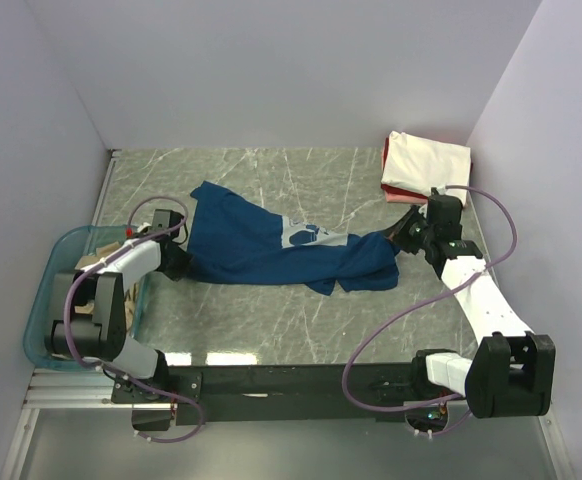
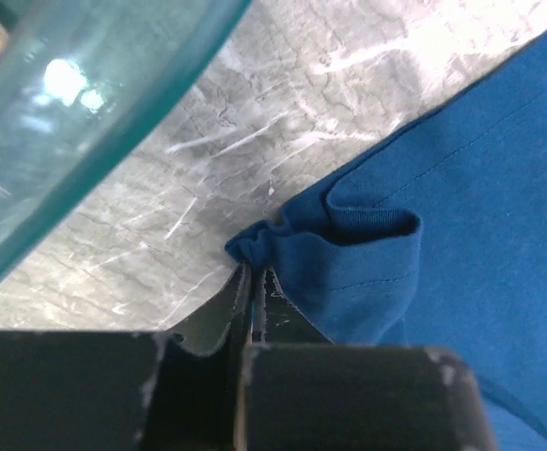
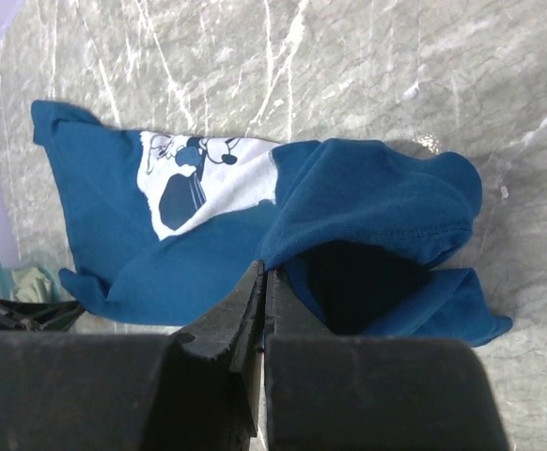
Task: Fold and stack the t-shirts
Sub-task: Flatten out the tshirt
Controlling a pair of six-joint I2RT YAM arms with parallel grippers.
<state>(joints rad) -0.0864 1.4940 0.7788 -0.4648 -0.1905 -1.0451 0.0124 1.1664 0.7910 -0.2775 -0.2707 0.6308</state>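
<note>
Blue t-shirt [image 1: 271, 245] stretched in a crumpled band across the middle of the grey marbled bench [image 1: 271, 330], its pale cartoon print [image 1: 306, 235] facing up. Left pincer [image 2: 255, 277]: fingers together, clamped on a bunched hem corner at the shirt's left end, just beside the teal plastic tub [image 1: 46, 310]. Right pincer [image 3: 262, 274]: fingers together, nipping a fold at the shirt's right end (the cloth there is doubled over, forming a dark pocket). Far right corner: folded cream t-shirt [image 1: 429, 165] lying on a red t-shirt [image 1: 385, 165], of which only an edge shows. Tan cloth [image 1: 96, 262] lies inside the tub
</note>
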